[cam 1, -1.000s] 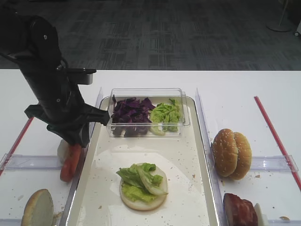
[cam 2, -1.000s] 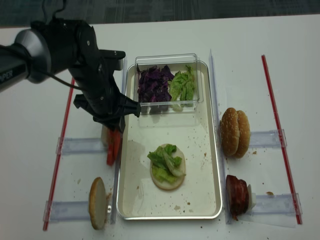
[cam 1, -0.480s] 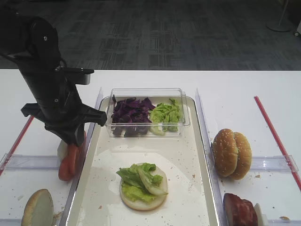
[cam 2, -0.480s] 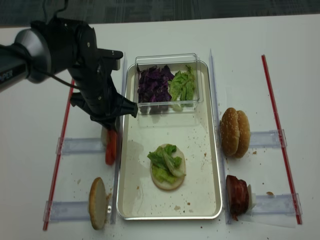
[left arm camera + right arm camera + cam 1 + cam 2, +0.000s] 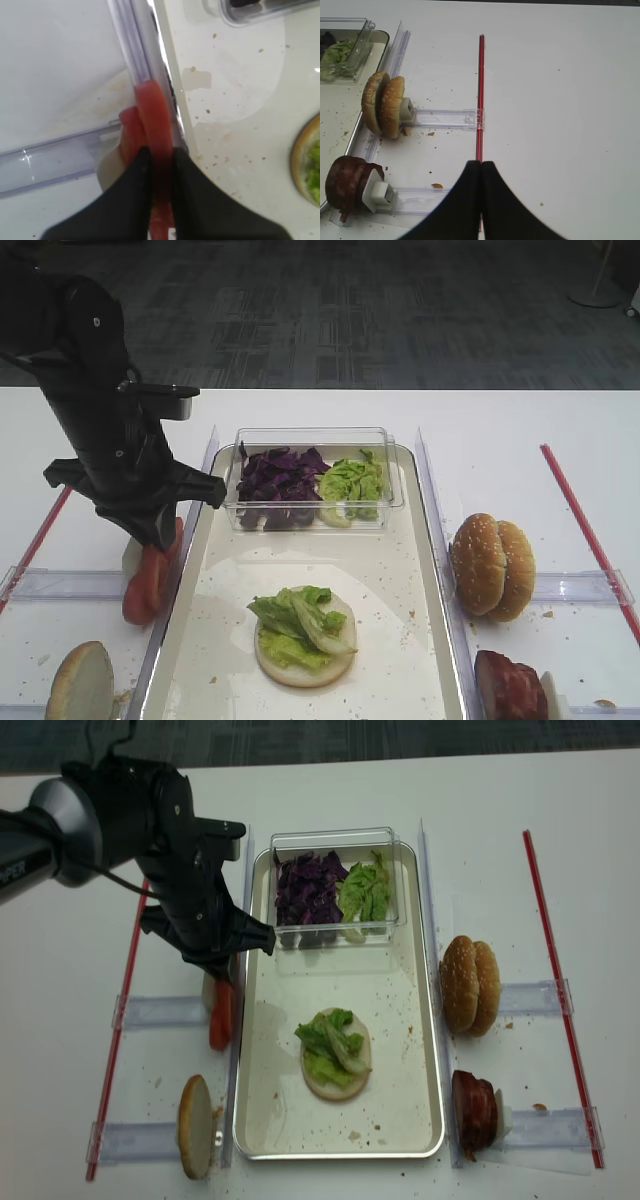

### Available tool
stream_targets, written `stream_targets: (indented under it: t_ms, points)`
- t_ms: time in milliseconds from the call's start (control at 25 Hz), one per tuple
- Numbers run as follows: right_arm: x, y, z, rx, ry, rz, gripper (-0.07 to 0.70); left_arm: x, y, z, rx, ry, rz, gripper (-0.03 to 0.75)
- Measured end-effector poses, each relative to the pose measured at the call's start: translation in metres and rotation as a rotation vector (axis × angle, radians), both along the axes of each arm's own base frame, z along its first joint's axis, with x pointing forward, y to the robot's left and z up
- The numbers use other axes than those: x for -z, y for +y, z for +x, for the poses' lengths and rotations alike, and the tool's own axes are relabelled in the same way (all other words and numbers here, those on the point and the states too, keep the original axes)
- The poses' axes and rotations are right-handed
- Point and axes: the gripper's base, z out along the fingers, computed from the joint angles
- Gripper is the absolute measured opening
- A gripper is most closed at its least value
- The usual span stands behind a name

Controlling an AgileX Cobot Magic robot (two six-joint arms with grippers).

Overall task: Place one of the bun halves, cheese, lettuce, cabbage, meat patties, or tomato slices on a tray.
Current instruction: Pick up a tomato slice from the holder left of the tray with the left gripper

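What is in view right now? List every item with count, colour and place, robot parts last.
tray: one, cream-white, table centre.
clear box: one, at the tray's far end.
cabbage: purple shreds, box left.
lettuce: light green, box right; more on the tray's bun.
bun halves: two upright right of tray, one on the tray, one front left.
meat patties: dark brown, front right.
tomato slices: red, left of tray.
red strips: two, table sides.
left gripper: shut on a tomato slice.
right gripper: shut, empty.
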Motion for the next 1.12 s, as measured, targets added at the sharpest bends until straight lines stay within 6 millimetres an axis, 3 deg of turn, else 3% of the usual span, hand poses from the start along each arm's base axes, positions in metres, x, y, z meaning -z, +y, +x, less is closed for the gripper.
stream_targets:
  t_ms: [1120]
  points:
    - [0.0,0.0,0.0,0.0,0.0,0.0,0.036,-0.015,0.002,-0.002,0.013,0.02,0.022,0.049]
